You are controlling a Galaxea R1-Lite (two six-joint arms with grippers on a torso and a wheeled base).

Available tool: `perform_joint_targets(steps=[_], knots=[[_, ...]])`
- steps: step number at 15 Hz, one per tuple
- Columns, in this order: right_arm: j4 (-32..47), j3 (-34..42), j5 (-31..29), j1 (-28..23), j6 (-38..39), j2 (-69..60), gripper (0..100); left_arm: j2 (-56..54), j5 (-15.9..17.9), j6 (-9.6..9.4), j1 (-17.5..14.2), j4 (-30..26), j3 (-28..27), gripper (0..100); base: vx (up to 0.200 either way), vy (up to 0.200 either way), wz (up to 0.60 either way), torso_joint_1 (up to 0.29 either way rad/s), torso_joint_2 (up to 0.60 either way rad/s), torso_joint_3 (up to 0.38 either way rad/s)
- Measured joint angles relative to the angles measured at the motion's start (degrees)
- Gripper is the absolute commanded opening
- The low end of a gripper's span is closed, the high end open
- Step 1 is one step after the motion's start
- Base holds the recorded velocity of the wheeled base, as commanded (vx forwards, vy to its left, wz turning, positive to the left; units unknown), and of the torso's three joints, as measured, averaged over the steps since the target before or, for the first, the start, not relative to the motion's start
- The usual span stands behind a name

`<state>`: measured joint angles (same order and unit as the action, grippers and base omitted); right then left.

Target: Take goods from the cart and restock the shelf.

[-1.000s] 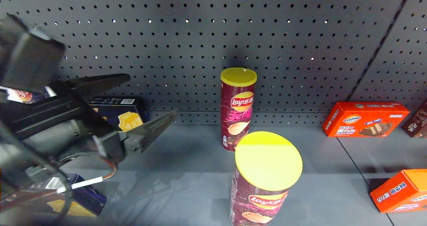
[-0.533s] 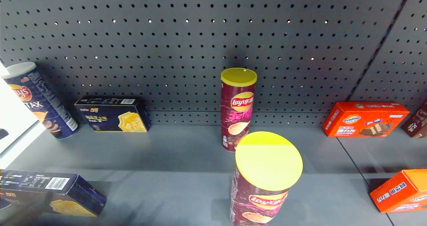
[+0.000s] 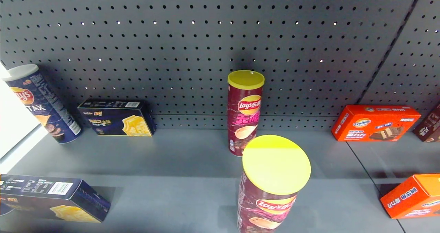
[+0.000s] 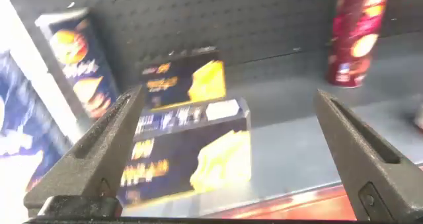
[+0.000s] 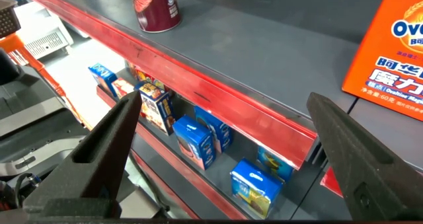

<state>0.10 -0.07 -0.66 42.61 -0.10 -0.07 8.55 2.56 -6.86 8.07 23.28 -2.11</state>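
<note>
Goods line the grey metal shelf [image 3: 192, 164] in the head view. A maroon crisp tube with yellow lid [image 3: 244, 116] stands at centre by the pegboard, and a second maroon yellow-lidded tube [image 3: 271, 191] is at 6 o'clock. A dark blue crisp tube [image 3: 41, 106] stands at 9 o'clock beside a dark blue cracker box [image 3: 117, 118]. Another dark blue box [image 3: 55, 198] lies at 8 o'clock. An orange cardboard box [image 3: 376, 123] sits at 3 o'clock, and a second orange box [image 3: 409, 197] at 4 o'clock. In the left wrist view the left gripper [image 4: 228, 95] is spread wide and empty, facing the blue boxes. In the right wrist view the right gripper [image 5: 225, 98] has its jaws wide apart, holding nothing, before the shelf's red front edge [image 5: 198, 92], with small blue packets [image 5: 198, 141] on a lower shelf.
</note>
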Motion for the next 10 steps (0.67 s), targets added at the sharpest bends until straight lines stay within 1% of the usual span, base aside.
perform_joint_targets(steps=[1,2,3,4,6,8,10], knots=[[0.0,0.0,0.01,0.0,0.0,0.0,100,-0.98,0.17,-0.02,-1.29,-4.62,1.15,100,0.0,0.0,0.0,0.0,0.0,0.0],[-0.02,0.0,0.0,0.0,0.02,0.0,100,-1.55,0.33,-0.35,-1.84,-10.51,1.54,100,0.0,0.0,0.0,0.0,0.0,0.0],[0.0,0.0,0.0,0.0,-0.01,0.0,100,-2.01,0.99,-1.01,-2.27,-18.51,1.9,100,0.0,0.0,0.0,0.0,0.0,0.0],[0.0,0.0,-0.02,0.0,-0.01,0.0,100,-2.35,2.08,-1.62,-3.34,-22.11,1.97,100,0.0,0.0,0.0,0.0,0.0,0.0],[0.0,0.0,0.0,0.0,0.0,0.0,100,-3.75,2.77,-1.73,-6.81,-22.91,2.06,100,0.0,0.0,0.0,0.0,0.0,0.0],[0.0,0.0,-0.02,0.0,0.0,0.0,100,-6.34,2.94,0.96,-7.97,-23.42,2.11,100,0.0,0.0,0.0,0.0,0.0,0.0],[0.0,0.0,-0.02,0.0,-0.01,0.0,100,-7.78,2.91,1.51,-8.23,-23.49,2.11,100,0.0,0.0,0.0,0.0,0.0,0.0]])
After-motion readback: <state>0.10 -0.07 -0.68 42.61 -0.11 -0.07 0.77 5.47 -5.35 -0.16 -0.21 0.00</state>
